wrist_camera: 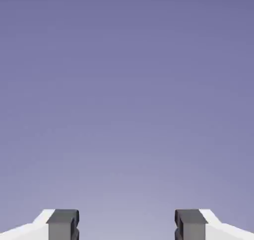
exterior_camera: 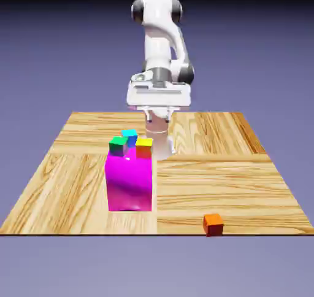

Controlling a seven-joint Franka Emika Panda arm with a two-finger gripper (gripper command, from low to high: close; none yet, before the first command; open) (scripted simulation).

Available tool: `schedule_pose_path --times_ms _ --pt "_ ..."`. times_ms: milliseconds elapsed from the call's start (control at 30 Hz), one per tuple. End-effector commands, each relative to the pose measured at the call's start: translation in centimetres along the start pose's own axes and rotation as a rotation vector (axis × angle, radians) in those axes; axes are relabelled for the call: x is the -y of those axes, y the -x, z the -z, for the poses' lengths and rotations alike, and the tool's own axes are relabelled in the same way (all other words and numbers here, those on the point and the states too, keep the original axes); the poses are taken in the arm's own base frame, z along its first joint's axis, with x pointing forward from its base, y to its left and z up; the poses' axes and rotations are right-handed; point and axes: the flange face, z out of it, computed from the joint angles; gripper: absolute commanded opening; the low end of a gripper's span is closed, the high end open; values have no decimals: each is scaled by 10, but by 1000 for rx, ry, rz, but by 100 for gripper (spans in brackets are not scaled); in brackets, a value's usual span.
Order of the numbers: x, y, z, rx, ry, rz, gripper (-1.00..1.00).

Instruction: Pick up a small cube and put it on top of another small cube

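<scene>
At table's (exterior_camera: 245, 185) near edge, unmarked small cube (exterior_camera: 213, 223).

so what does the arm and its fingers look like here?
White glossy arm with rounded links and dark grey joint bands. Wide, flat white hand block. The fingers are white with small blocky dark grey tips. No cables or markings visible.

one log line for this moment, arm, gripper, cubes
arm: raised at far edge | gripper: open, empty | orange cube: near edge, untouched | yellow cube: on magenta block
</scene>
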Motion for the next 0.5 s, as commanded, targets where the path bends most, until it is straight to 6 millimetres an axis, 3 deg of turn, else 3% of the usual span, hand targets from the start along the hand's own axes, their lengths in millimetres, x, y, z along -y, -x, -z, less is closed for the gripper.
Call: schedule_pose_path --times_ms 0,233,467 --pt "7 -3 -8 27 21 1 0" --pt "53 -13 -69 215 168 12 0" --pt "91 -7 -136 398 322 25 0"
